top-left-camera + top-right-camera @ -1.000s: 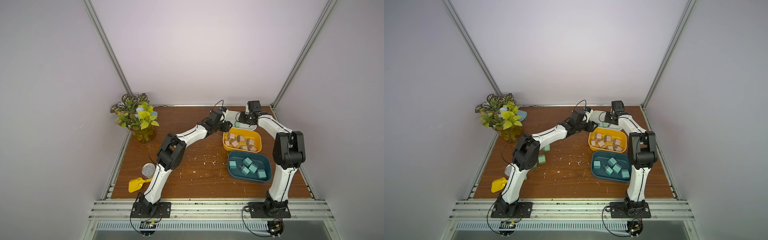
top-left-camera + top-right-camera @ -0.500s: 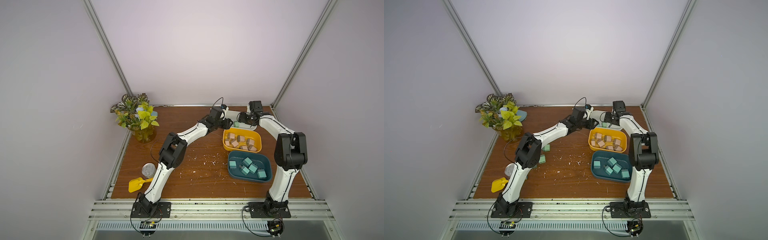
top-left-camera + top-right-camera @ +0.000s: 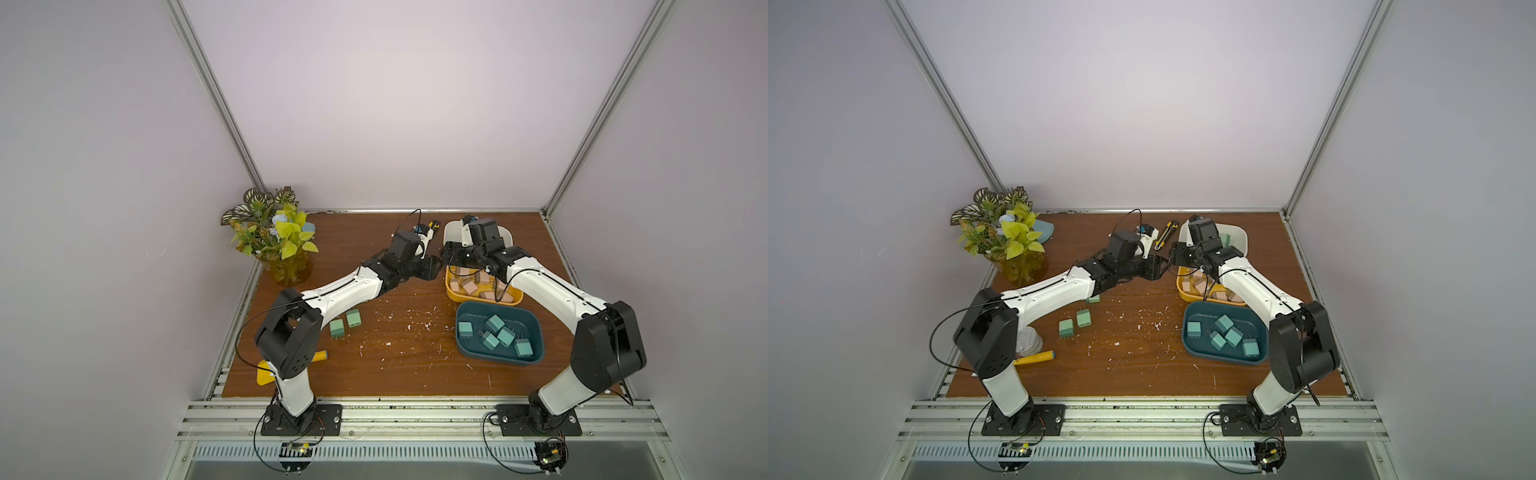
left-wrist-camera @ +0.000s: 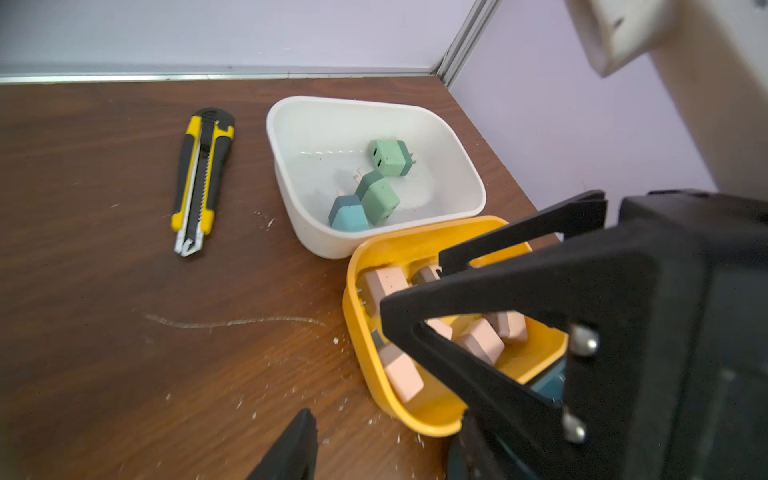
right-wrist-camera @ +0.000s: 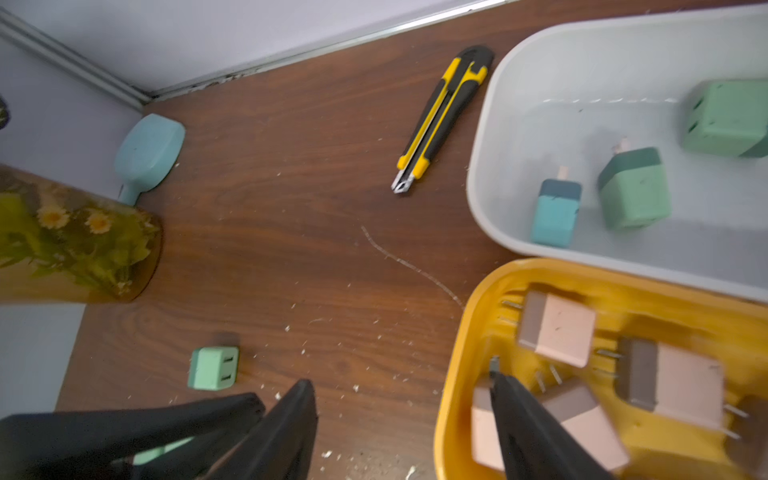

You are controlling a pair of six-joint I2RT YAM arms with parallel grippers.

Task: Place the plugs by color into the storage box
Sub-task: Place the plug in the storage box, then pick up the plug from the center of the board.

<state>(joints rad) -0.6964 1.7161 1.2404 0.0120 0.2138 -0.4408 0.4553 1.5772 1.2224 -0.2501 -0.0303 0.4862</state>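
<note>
In both top views the table (image 3: 395, 365) is dark wood grain, flecked with white crumbs and scratches. Plain lilac walls (image 3: 395, 104) in aluminium posts (image 3: 216, 104) shut it in, and a metal rail (image 3: 415, 409) along the near edge carries both arm bases. A plant (image 3: 270, 230) in an amber vase (image 3: 289, 270) fills the far left corner. The teal box (image 3: 536, 332) holds teal plugs (image 3: 494, 322). The yellow box (image 3: 451, 293) behind it holds pink plugs (image 3: 469, 286), and the white box (image 3: 1239, 239) stands farthest back. Two mint plugs (image 3: 336, 328) lie on the wood beside the left arm, with a third (image 3: 1093, 298) half under it. The left gripper (image 3: 435, 266) and right gripper (image 3: 451, 259) meet tip to tip at the yellow box's far left end.

In the left wrist view a yellow-black knife (image 4: 203, 178) lies beside the white box, which holds two mint plugs and one teal. The right gripper's fingers (image 4: 519, 232) spread wide over the pink plugs, empty. Both left fingers show, with bare wood between them.

In the right wrist view the right fingers stand wide apart with nothing between them. A pale-blue scoop (image 5: 149, 149) lies by the vase, which bears printed daisies. A sliver of mint shows inside the left gripper. It is not held but lies behind, though I cannot tell how wide that gripper stands.
</note>
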